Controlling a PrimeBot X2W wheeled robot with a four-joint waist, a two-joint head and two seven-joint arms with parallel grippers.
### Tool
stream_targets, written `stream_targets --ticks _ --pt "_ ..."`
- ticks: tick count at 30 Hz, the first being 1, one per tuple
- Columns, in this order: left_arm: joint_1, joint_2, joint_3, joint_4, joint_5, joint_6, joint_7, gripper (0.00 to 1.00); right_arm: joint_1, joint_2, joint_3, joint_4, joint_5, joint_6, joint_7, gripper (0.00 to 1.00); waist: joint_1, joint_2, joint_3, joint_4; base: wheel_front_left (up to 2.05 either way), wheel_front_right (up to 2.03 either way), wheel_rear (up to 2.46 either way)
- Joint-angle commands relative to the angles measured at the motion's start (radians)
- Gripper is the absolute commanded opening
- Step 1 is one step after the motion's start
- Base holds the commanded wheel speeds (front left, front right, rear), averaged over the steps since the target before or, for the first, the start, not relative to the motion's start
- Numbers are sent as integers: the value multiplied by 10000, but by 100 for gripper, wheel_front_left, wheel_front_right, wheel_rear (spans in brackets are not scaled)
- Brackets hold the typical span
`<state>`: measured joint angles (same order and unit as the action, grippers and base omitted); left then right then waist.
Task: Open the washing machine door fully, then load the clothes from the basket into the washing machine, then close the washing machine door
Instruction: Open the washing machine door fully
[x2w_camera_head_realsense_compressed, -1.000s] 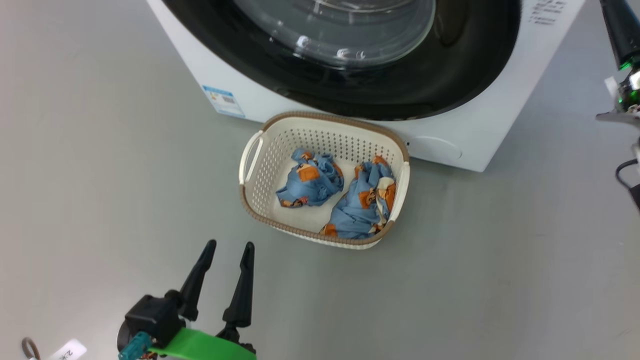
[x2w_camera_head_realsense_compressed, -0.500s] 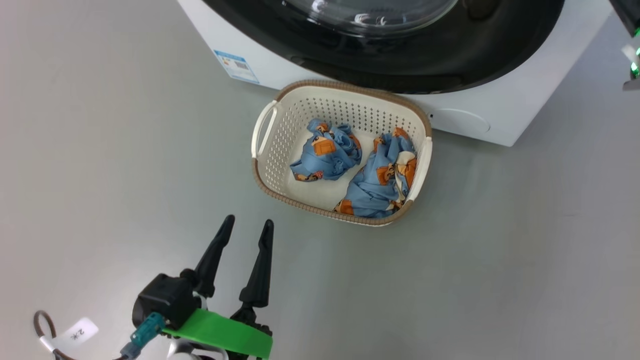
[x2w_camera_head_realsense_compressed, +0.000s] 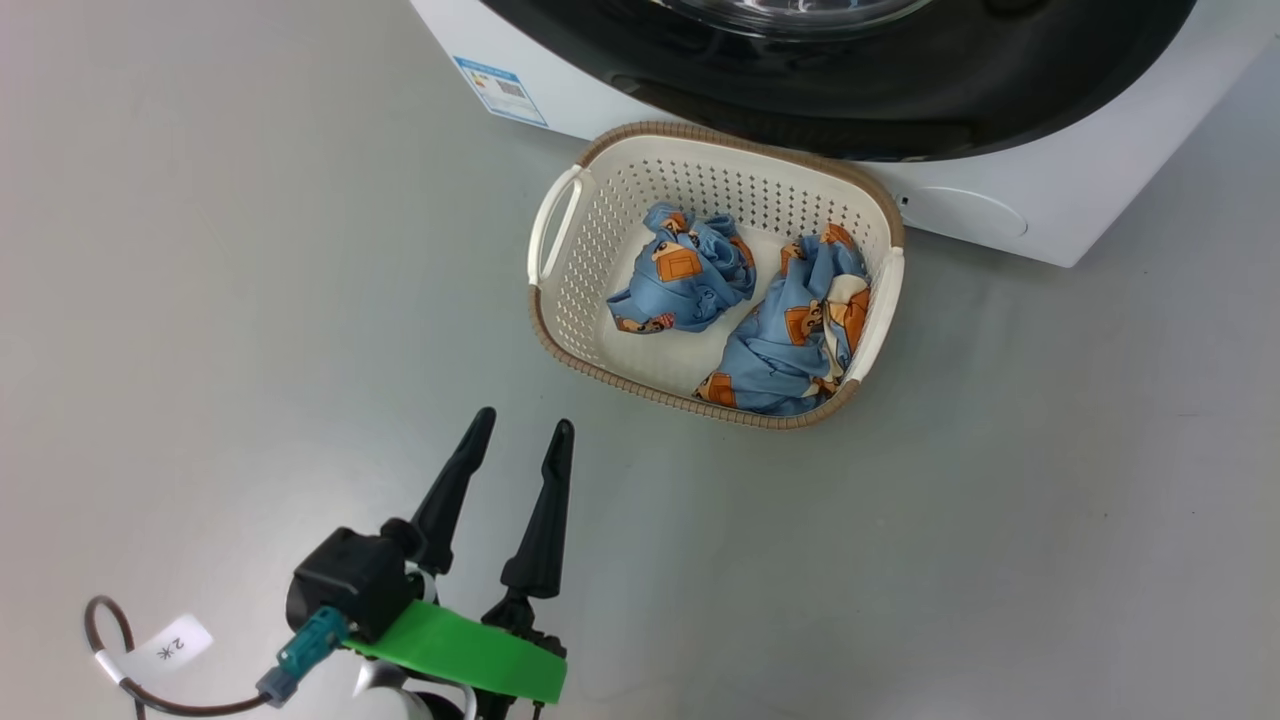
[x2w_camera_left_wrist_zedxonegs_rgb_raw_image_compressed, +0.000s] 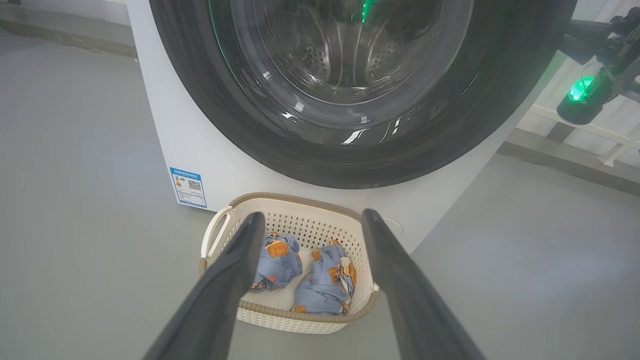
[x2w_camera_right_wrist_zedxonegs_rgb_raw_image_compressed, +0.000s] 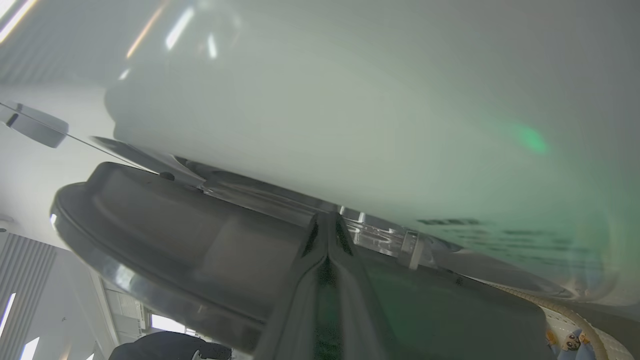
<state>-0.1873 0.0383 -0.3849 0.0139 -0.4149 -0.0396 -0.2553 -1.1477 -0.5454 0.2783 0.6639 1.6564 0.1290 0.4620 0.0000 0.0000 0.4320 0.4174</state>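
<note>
Right wrist view: right gripper (x2w_camera_right_wrist_zedxonegs_rgb_raw_image_compressed: 327, 220), fingers together, at the edge of the washing machine door (x2w_camera_right_wrist_zedxonegs_rgb_raw_image_compressed: 165, 235); left gripper (x2w_camera_head_realsense_compressed: 526, 418) wide; 2 clothes (x2w_camera_head_realsense_compressed: 685, 280) unloaded in basket (x2w_camera_head_realsense_compressed: 720, 130).

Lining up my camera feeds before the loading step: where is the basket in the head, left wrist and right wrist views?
Head view: basket upper centre, on the floor before the washing machine door.
Left wrist view: basket bottom centre, below the washing machine door.
Right wrist view: a sliver of basket rim, bottom right corner; washing machine door lower left.
Shared landmark: that black-rimmed door.
</note>
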Motion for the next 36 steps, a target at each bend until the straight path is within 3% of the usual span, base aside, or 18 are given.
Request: stream_targets --ticks 1,10,26,36 --pt "-227 120 244 -278 -116 79 -65 100 -176 139 119 -143 -214 17 162 0 0 0 31 39 0 0 0" --pt "-238 120 224 -232 -125 91 -65 100 203 358 423 -327 -409 17 689 0 0 0 -232 29 0 0 0" --pt "287 120 741 137 308 -165 -65 100 2306 1032 1448 -2310 -683 17 1386 0 0 0 -1482 -482 0 0 0" --pt "649 120 1001 231 490 -352 -65 100 3549 1437 1949 -3561 -726 17 1498 0 0 0 -2092 -463 0 0 0"
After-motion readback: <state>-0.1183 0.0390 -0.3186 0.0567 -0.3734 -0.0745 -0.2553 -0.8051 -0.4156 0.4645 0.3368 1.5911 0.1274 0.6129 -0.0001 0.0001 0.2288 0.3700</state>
